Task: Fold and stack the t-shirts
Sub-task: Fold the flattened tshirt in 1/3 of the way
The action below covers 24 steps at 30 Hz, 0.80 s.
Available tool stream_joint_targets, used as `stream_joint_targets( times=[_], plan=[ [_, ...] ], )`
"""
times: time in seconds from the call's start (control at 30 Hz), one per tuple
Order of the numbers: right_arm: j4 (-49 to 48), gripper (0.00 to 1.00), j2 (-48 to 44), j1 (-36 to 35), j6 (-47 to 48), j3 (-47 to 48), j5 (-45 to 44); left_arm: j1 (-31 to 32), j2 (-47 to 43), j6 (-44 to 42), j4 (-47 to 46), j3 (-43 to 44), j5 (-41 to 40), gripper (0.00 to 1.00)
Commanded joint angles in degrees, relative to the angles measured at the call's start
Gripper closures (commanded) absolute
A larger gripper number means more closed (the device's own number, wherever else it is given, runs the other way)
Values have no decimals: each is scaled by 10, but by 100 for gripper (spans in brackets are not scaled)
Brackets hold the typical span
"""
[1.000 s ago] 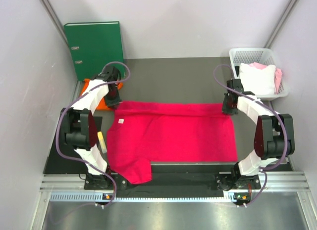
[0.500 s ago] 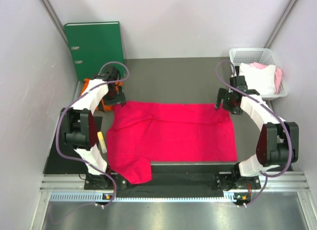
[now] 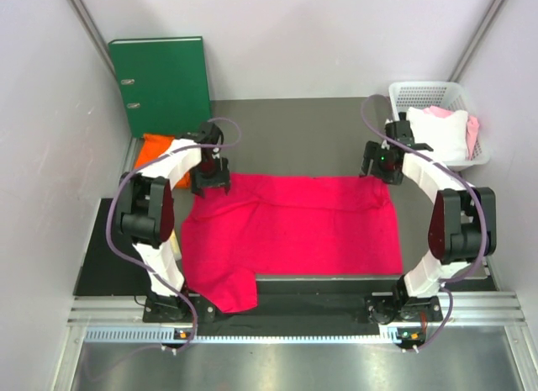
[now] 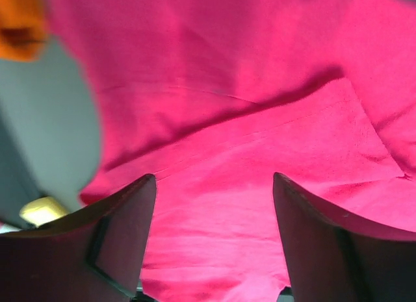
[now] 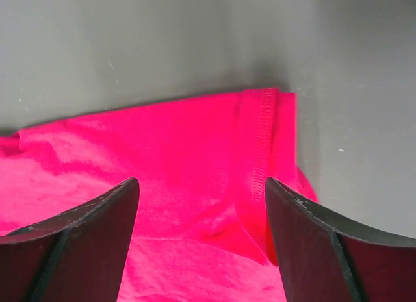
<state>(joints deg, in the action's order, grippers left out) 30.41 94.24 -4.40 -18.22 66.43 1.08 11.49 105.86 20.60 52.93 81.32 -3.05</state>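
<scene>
The crimson-pink t-shirt (image 3: 294, 227) lies spread on the dark mat, one sleeve hanging over the near edge. My left gripper (image 3: 210, 182) is open above its far left corner; the left wrist view shows the pink cloth (image 4: 247, 139) between the spread fingers (image 4: 123, 224). My right gripper (image 3: 376, 168) is open above the far right corner, whose stitched hem (image 5: 260, 146) shows between its fingers (image 5: 305, 230). The orange t-shirt (image 3: 160, 151) lies folded at the far left, beside the left arm, and shows as an orange patch (image 4: 19, 26) in the left wrist view.
A green ring binder (image 3: 160, 80) leans against the back wall at the left. A white basket (image 3: 433, 95) with white and pink cloths stands at the far right. Grey walls close in both sides.
Both grippers have let go of the pink shirt's far edge and the right one has lifted. The left gripper moved right, off the orange shirt's side; the far edge now lies flat.
</scene>
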Motion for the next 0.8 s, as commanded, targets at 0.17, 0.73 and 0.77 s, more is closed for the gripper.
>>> stream_joint_targets(
  times=[0.17, 0.73, 0.77],
  plan=[
    [-5, 93, -18, -5, 4, -36, 30, 25, 37, 1, -41, -12, 14, 36],
    [48, 99, 6, -5, 20, -67, -9, 28, 51, 15, -84, 21, 8, 30],
    [48, 99, 7, -5, 21, -65, -8, 28, 58, 15, -85, 23, 8, 29]
  ],
)
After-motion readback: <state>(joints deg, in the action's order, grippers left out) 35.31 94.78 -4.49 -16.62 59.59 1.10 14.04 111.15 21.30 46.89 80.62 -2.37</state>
